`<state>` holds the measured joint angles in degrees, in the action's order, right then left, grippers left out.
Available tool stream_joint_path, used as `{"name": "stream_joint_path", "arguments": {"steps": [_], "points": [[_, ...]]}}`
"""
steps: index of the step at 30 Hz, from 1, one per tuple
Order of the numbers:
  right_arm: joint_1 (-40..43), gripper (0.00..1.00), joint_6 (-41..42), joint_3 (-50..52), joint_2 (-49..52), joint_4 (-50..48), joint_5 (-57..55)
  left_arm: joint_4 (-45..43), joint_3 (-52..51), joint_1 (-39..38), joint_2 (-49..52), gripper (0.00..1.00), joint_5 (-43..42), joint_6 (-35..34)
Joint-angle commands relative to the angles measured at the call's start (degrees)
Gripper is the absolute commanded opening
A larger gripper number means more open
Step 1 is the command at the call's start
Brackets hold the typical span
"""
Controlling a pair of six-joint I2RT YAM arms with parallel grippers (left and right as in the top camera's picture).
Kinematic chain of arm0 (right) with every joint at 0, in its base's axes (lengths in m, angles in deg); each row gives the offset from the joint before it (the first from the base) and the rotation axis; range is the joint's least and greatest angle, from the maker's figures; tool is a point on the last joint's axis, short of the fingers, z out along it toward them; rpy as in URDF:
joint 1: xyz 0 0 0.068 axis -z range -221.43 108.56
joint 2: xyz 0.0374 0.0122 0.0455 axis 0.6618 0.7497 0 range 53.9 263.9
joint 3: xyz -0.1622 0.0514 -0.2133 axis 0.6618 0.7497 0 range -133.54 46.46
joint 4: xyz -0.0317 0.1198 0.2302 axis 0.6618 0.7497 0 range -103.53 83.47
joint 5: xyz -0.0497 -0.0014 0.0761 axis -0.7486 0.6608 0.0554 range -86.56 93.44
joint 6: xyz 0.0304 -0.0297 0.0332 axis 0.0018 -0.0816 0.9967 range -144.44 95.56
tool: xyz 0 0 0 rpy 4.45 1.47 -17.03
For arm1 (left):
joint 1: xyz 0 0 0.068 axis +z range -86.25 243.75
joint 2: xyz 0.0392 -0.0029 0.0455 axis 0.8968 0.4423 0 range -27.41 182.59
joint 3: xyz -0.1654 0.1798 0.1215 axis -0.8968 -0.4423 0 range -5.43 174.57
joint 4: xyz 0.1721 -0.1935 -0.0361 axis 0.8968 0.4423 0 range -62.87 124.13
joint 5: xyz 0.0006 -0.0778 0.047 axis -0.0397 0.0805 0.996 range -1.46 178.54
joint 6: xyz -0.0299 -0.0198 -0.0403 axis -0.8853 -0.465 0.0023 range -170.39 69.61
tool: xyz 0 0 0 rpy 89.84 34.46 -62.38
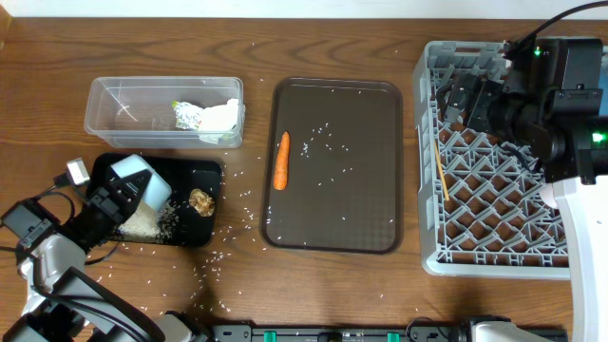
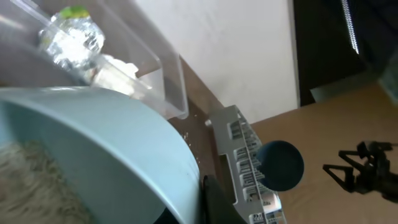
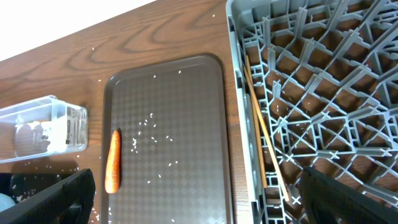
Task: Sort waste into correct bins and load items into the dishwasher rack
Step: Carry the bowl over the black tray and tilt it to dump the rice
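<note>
My left gripper point(image 1: 114, 199) is shut on the rim of the white bowl point(image 1: 142, 185), tilted over the black tray point(image 1: 204, 171); the pale bowl point(image 2: 93, 143) fills the left wrist view. A rice pile point(image 1: 142, 223) and the brown food lump point(image 1: 200, 201) lie in that tray. The clear tub point(image 1: 104, 95) holds foil point(image 1: 187, 116), the wrapper point(image 2: 74, 11) and tissue point(image 1: 220, 116). The carrot point(image 1: 281, 160) lies on the brown serving tray point(image 1: 361, 123). Chopsticks point(image 1: 441, 171) lie in the grey rack point(image 1: 425, 142). My right gripper point(image 1: 465, 95) is open and empty above the rack. A dark blue round dish or cup is in view at the rack.
Loose rice is scattered on the serving tray and on the wooden table around the black tray. In the right wrist view the carrot point(image 3: 112, 160), the chopsticks point(image 3: 261, 130) and the rack's left wall point(image 3: 236, 74) show between my spread fingers.
</note>
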<state>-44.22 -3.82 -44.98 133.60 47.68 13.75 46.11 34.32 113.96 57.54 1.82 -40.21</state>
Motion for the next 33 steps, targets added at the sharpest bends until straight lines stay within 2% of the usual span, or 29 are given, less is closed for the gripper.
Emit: {"name": "stream_joint_path", "arguments": {"steps": [1,4,7,11,13,16,20,22,23,24,25,26,27,29,33], "points": [[0.2,0.99,0.3,-0.4,0.0,-0.1,-0.4,-0.5,0.1,0.3,0.2,0.06,-3.3,2.8],[0.1,0.99,0.3,-0.4,0.0,-0.1,-0.4,-0.4,-0.1,0.3,0.2,0.06,-3.3,3.0],[0.1,0.99,0.4,-0.4,0.0,-0.1,-0.4,-0.4,-0.3,0.3,0.3,0.06,-2.3,6.1],[0.1,0.99,0.3,-0.4,0.0,0.8,-0.4,0.3,-0.5,0.3,0.3,0.06,-2.4,4.2],[0.2,0.99,0.3,-0.4,0.0,1.0,-0.4,0.6,-0.6,0.3,0.2,0.06,-3.4,-0.2],[0.2,0.99,0.3,-0.4,0.0,1.0,0.1,0.8,-1.1,0.3,0.3,0.06,-0.2,2.0],[0.2,0.99,0.3,-0.4,0.0,1.0,0.2,1.1,-1.2,0.2,0.7,0.06,3.8,1.2],[0.1,0.99,0.3,-0.4,0.0,1.0,0.3,1.2,-1.3,0.2,0.7,0.06,0.2,-0.5],[0.1,0.99,0.3,-0.4,0.0,1.0,0.3,1.4,-1.3,0.1,0.7,0.06,0.9,2.4],[0.1,0.99,0.3,-0.4,0.0,1.0,0.3,1.9,-1.3,0.3,0.7,0.06,4.2,2.1],[0.1,0.99,0.3,-0.4,0.0,1.0,0.3,1.6,-1.3,0.5,0.7,0.06,5.7,-2.0],[0.1,0.99,0.3,-0.4,0.0,1.0,0.3,0.0,-1.3,0.7,0.7,0.06,1.8,-4.9],[0.1,0.99,0.3,-0.4,0.0,1.1,0.3,-1.4,-1.3,0.5,0.7,0.06,-2.4,-1.9],[0.1,0.99,0.3,-0.4,0.0,1.5,0.5,-2.4,-1.3,0.3,0.7,0.06,-3.3,4.3],[0.1,0.99,0.3,-0.4,0.0,1.6,0.5,-2.8,-1.6,0.2,0.8,0.06,-2.1,6.1]]}}
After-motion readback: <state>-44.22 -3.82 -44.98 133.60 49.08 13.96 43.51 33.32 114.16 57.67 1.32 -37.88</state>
